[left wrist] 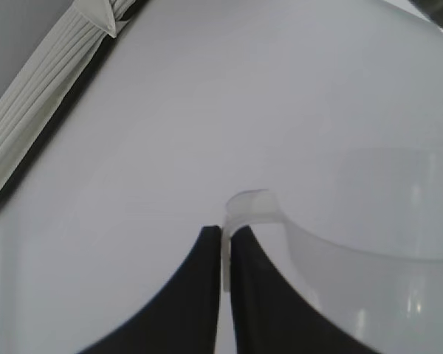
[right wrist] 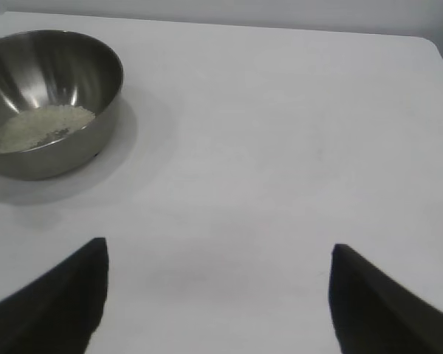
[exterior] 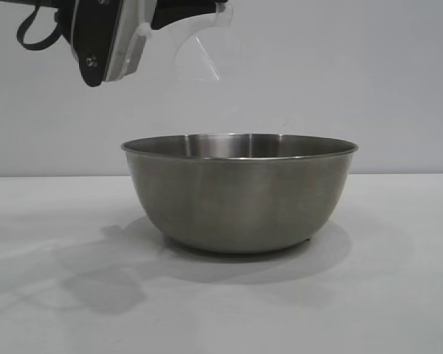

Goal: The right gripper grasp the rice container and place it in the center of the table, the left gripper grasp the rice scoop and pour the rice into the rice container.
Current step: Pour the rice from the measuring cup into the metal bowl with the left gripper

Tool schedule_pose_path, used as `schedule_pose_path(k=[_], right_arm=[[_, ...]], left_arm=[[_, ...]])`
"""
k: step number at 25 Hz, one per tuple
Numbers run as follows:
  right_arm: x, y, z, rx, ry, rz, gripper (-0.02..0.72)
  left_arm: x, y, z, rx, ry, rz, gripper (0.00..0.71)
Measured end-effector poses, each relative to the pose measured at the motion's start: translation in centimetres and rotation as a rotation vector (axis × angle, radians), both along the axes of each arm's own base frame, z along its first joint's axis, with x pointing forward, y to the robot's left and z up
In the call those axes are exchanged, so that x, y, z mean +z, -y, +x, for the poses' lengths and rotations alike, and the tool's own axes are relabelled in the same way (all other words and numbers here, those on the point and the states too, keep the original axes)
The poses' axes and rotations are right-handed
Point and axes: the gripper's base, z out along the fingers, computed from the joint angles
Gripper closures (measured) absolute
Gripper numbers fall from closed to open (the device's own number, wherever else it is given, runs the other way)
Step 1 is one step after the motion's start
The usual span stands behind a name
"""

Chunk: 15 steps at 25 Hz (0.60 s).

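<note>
2 claws | left claw (left wrist: 225,258) pinching rice scoop (exterior: 199,55) handle above rice container (exterior: 240,193) | right claw (right wrist: 218,295) wide, empty

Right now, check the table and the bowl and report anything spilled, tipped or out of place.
Nothing stands out. The rice container sits upright on the table, with the rice pooled inside it and no grains visible on the tabletop. The left gripper holds the rice scoop by its handle above the bowl. The right gripper hangs open, apart from the bowl.

Soft, even light; the table (exterior: 399,295) bears faint shadows.
</note>
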Motion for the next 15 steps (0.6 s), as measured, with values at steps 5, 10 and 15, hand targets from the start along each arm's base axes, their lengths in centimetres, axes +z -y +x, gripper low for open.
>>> schedule_pose_path(k=[5, 10, 15], right_arm=[[0.0, 0.0, 0.0, 0.0, 0.0, 0.0, 0.178], [0.0, 0.0, 0.0, 0.0, 0.0, 0.0, 0.178], [0.0, 0.0, 0.0, 0.0, 0.0, 0.0, 0.178]], left_arm=[[-0.07, 0.1, -0.15, -0.019, 0.002, 0.01, 0.71], [0.02, -0.02, 0.04, -0.006, -0.164, -0.108, 0.71], [0.2, -0.25, 0.41, 0.02, -0.419, -0.31, 0.71]])
